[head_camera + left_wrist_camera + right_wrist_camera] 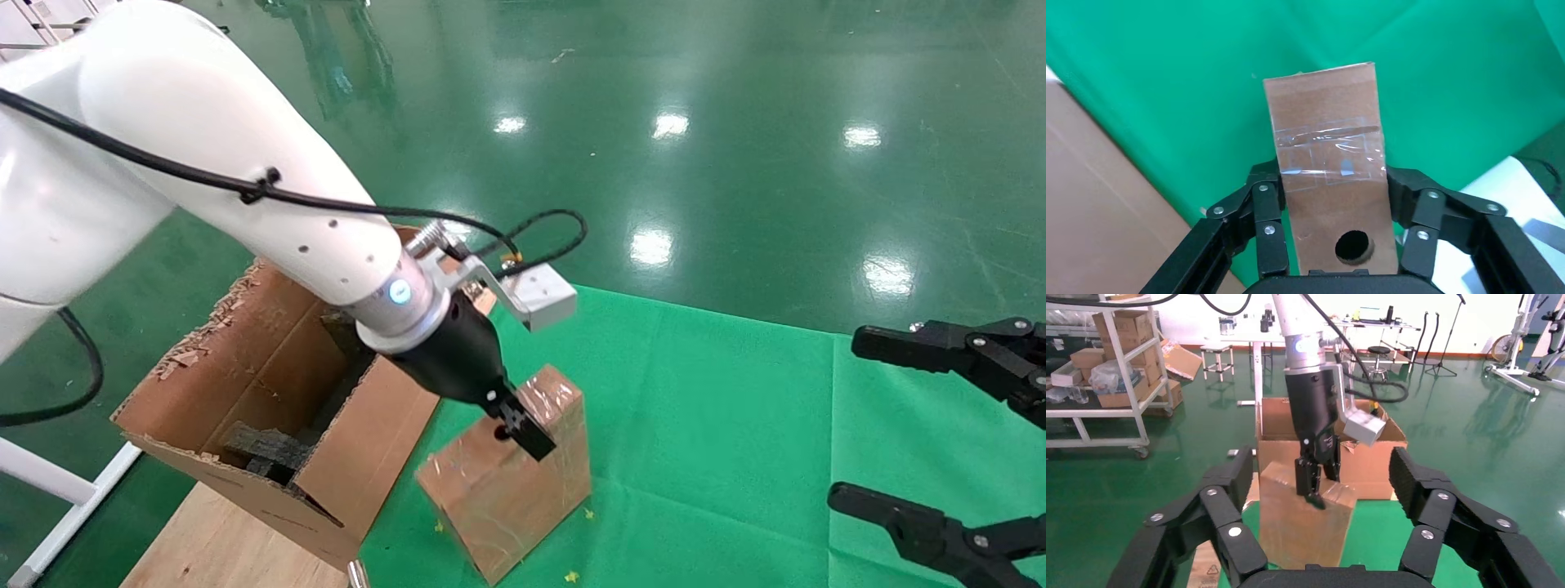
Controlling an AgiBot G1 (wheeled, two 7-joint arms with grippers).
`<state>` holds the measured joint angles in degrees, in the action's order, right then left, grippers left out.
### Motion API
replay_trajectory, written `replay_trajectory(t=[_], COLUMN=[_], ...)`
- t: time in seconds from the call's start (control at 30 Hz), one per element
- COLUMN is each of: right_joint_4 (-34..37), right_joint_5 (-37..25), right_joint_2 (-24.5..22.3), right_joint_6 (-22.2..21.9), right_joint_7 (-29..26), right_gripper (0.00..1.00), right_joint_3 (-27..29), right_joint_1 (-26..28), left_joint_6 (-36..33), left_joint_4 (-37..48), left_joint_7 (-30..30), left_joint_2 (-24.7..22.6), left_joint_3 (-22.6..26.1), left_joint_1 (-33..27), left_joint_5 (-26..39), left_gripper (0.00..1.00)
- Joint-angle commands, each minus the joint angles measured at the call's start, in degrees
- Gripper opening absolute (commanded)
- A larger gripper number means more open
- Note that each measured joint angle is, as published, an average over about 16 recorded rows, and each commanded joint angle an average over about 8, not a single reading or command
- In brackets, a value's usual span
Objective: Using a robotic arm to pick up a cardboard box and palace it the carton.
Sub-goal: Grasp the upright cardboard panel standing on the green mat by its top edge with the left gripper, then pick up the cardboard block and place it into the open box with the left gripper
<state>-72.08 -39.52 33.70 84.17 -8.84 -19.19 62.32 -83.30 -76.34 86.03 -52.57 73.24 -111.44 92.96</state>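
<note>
The left claw is closing around the box upright on the green surface, just beside the carton; the right claw hangs open near the surface's right edge.

A bright green cloth covers the surface before me, over a pale wooden board. Beyond lies a glossy dark green floor. Far off I see a white metal shelving rack stacked with brown boxes.

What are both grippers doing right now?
Left gripper: closing around the cardboard box.
Right gripper: open, holding nothing, parked off to the right.
</note>
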Motion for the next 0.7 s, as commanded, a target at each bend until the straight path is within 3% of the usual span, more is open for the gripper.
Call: replay_trajectory(t=[0.03, 0.33, 0.53, 0.7], right_joint_4=[0.0, 0.0, 0.0, 0.0], right_joint_5=[0.0, 0.0, 0.0, 0.0], right_joint_2=[0.0, 0.0, 0.0, 0.0], right_joint_6=[0.0, 0.0, 0.0, 0.0], right_joint_7=[0.0, 0.0, 0.0, 0.0], right_gripper=[1.00, 1.00, 1.00, 1.00], right_joint_3=[0.0, 0.0, 0.0, 0.0], right_joint_1=[0.0, 0.0, 0.0, 0.0], left_joint_6=[0.6, 4.4, 2.9, 1.0], left_joint_4=[0.1, 7.4, 21.5, 34.7], left_joint_7=[-0.9, -17.5, -32.2, -43.3], left_joint_2=[0.3, 9.1, 12.3, 13.3], left_joint_3=[-0.2, -6.9, -10.7, -11.2], left_joint_1=[-0.3, -6.1, -13.0, -18.2], left_joint_5=[0.5, -4.0, -5.9, -3.7], left_gripper=[0.00, 0.00, 0.00, 0.00])
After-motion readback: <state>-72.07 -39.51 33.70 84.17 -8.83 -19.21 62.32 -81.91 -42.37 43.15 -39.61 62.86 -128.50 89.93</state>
